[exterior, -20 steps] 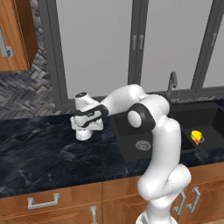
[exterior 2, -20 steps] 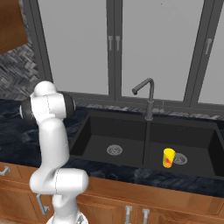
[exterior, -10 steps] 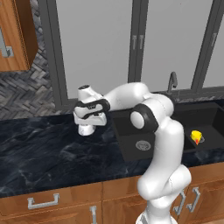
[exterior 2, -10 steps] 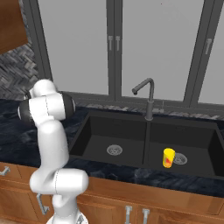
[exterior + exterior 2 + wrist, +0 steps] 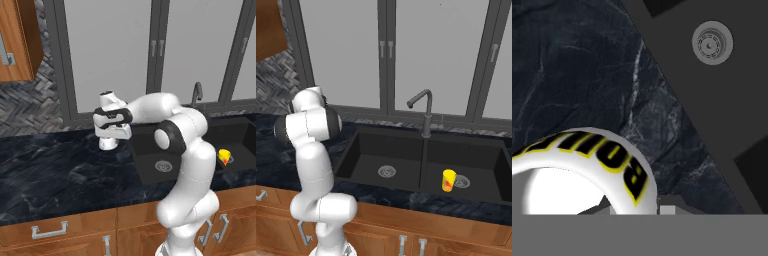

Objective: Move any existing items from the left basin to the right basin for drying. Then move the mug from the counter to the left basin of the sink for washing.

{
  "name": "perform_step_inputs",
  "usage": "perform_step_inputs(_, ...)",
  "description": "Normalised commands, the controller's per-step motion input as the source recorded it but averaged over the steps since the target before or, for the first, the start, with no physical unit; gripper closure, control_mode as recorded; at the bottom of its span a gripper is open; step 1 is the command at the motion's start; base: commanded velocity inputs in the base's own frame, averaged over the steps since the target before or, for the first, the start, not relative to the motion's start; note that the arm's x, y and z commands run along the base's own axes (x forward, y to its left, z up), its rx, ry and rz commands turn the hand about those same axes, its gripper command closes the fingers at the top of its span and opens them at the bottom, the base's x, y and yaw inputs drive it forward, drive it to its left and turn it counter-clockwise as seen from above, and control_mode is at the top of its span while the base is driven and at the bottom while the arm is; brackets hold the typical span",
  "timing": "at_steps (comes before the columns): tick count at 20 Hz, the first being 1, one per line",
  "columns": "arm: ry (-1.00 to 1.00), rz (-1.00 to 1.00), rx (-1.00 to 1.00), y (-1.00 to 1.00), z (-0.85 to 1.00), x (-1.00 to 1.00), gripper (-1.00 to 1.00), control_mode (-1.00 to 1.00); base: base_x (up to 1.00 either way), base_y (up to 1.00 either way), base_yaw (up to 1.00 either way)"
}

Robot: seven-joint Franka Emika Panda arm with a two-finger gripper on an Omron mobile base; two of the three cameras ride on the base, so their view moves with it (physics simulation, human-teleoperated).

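1. Left base view: the white mug (image 5: pixel 108 143) is seen hanging just under the gripper (image 5: pixel 111 140), lifted off the black counter (image 5: pixel 55 167), near the left rim of the sink (image 5: pixel 150 172). The jaws are hidden by the hand here. The left basin (image 5: pixel 150 150) is seen with its silver drain; the yellow cup (image 5: pixel 224 157) lies in the right basin (image 5: pixel 239 131), just right of the arm.
2. Right base view: the yellow cup (image 5: pixel 449 180) is seen upright in the right basin (image 5: pixel 476 160), just beside its drain. The left basin (image 5: pixel 381 157) holds nothing but its drain. The faucet (image 5: pixel 423 111) stands behind the divider.
3. Hand view: the mug (image 5: pixel 587 170) rim, white with black and yellow lettering, is seen close up at the bottom, the gripper clamped narrowly on its wall. The counter (image 5: pixel 577 70) lies beneath, and the left basin (image 5: pixel 722 95) with its drain at upper right
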Motion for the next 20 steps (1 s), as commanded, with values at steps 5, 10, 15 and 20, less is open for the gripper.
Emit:
perform_step_inputs(5, 0.00, -0.11, 0.00, -0.46, 0.00, -0.26, 1.00, -1.00, 0.00, 0.00, 0.00)
perform_step_inputs(10, 0.00, -0.12, 0.00, -0.54, 0.01, -0.30, 1.00, -1.00, 0.00, 0.00, 0.00)
perform_step_inputs(15, 0.00, -0.12, 0.00, -0.57, 0.05, -0.25, 1.00, -1.00, 0.00, 0.00, 0.00)
perform_step_inputs(20, 0.00, -0.10, 0.00, -0.58, 0.01, -0.15, 1.00, -1.00, 0.00, 0.00, 0.00)
